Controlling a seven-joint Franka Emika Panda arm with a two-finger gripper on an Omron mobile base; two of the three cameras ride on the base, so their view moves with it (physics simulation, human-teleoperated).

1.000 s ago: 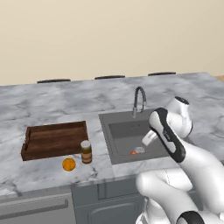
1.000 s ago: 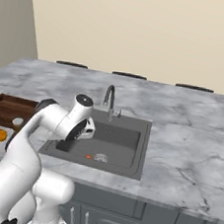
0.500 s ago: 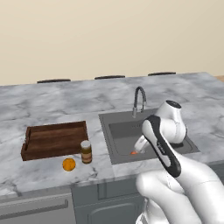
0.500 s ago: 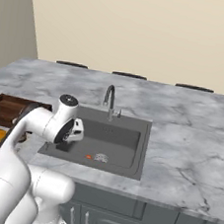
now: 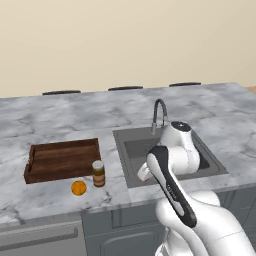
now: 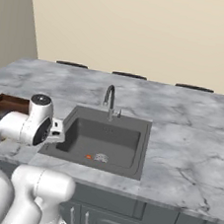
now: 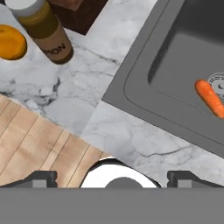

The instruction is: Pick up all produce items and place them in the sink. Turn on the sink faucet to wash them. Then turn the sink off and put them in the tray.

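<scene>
I have swung my arm (image 5: 167,175) left, away from over the sink (image 5: 131,165) toward its near left rim. My open gripper (image 7: 112,177) has left the basin and now hangs over the worktop (image 7: 83,96) edge, between the sink and the jar (image 7: 43,28).

Base views flank arm from behind, sharing sink (image 5: 170,155); hand view close above its near-left corner.
</scene>
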